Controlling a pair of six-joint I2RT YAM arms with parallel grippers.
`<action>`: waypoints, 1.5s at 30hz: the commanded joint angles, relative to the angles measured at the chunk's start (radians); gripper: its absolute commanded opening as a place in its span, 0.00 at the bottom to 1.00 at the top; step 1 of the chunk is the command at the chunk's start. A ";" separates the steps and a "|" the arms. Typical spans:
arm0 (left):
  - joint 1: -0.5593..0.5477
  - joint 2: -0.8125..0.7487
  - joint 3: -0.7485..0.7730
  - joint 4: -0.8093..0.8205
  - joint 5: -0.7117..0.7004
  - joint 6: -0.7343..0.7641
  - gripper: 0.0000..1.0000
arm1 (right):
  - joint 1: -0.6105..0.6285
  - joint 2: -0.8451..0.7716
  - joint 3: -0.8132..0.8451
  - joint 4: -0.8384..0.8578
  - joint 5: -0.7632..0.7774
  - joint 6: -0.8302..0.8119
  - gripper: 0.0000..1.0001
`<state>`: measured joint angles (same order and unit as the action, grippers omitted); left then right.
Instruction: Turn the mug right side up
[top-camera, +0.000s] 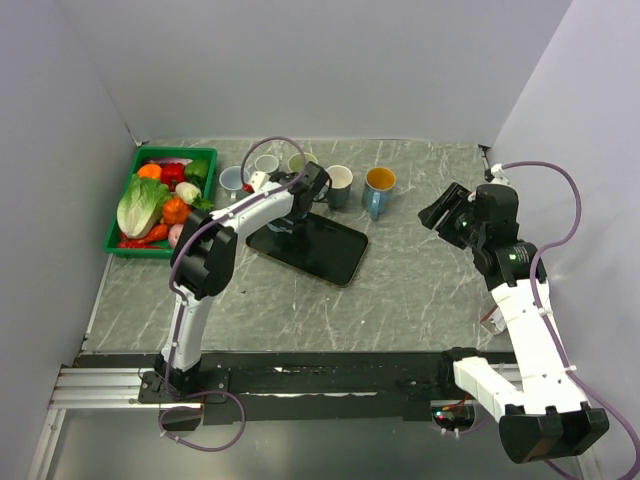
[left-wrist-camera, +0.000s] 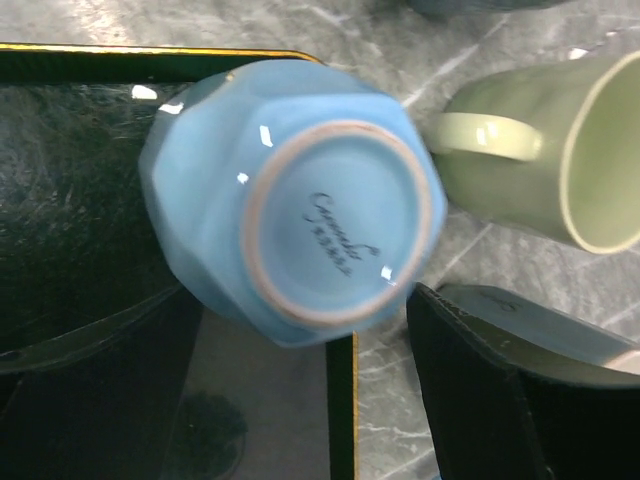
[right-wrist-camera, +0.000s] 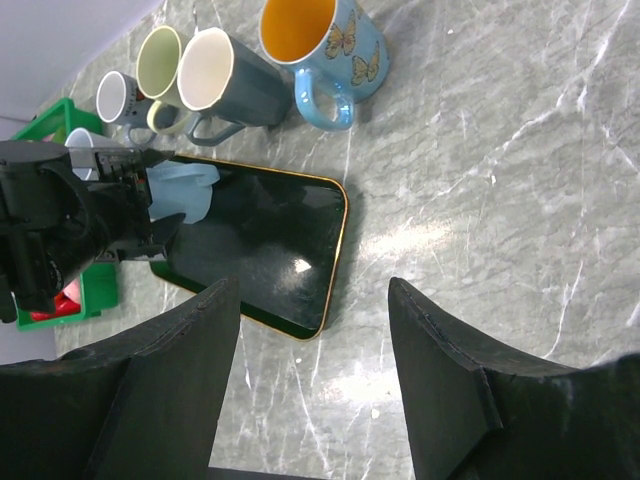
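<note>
Mug (left-wrist-camera: 300, 200) sits bottom-up on the black tray (left-wrist-camera: 70, 180), right at its edge, just beside a green mug (left-wrist-camera: 530, 170). Left pincer (left-wrist-camera: 305, 340) is spread, a finger either side. Right pincer (right-wrist-camera: 310, 290) hangs spread wide over the tabletop (right-wrist-camera: 480, 150), well apart.

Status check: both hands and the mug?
Left hand straddling blue mug, grip unclear. Right hand open, hovering clear. Mug not yet upright, base facing wrist camera, at black tray edge. Green mug close alongside.
</note>
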<state>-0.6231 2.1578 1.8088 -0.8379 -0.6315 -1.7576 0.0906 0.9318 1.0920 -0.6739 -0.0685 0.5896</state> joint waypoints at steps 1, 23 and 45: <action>0.010 -0.012 -0.023 0.010 0.015 -0.039 0.86 | -0.014 -0.005 0.002 0.017 0.007 -0.010 0.67; 0.019 -0.136 -0.189 0.077 0.087 0.017 0.35 | -0.020 -0.022 -0.038 0.033 0.007 -0.005 0.67; 0.019 -0.384 -0.347 0.290 0.216 0.369 0.01 | -0.028 0.005 -0.043 0.160 -0.240 0.029 0.69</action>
<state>-0.6037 1.9804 1.5604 -0.6899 -0.4763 -1.5173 0.0685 0.9283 1.0523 -0.6220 -0.1802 0.5922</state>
